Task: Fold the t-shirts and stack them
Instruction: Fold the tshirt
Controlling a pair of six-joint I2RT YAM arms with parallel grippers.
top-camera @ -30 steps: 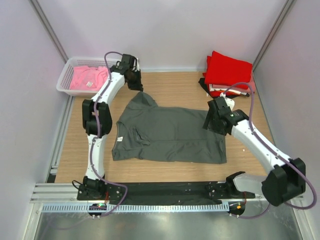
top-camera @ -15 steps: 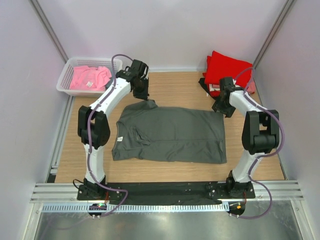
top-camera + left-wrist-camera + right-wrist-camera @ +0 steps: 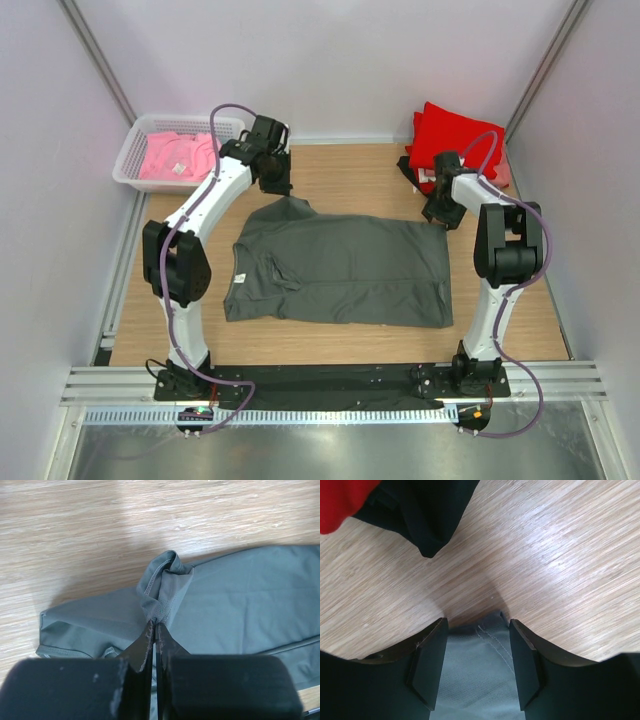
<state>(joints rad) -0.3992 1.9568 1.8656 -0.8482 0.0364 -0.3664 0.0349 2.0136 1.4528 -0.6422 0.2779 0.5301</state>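
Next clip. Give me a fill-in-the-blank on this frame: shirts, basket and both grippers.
1. The left gripper is ___ on the grey shirt.
2. The right gripper is ___, with a corner of that shirt between its fingers.
3. The basket holding the pink shirt stands in the far ___ corner.
4. The red shirts lie stacked on a ___ one.

Missing words: shut; open; left; black.
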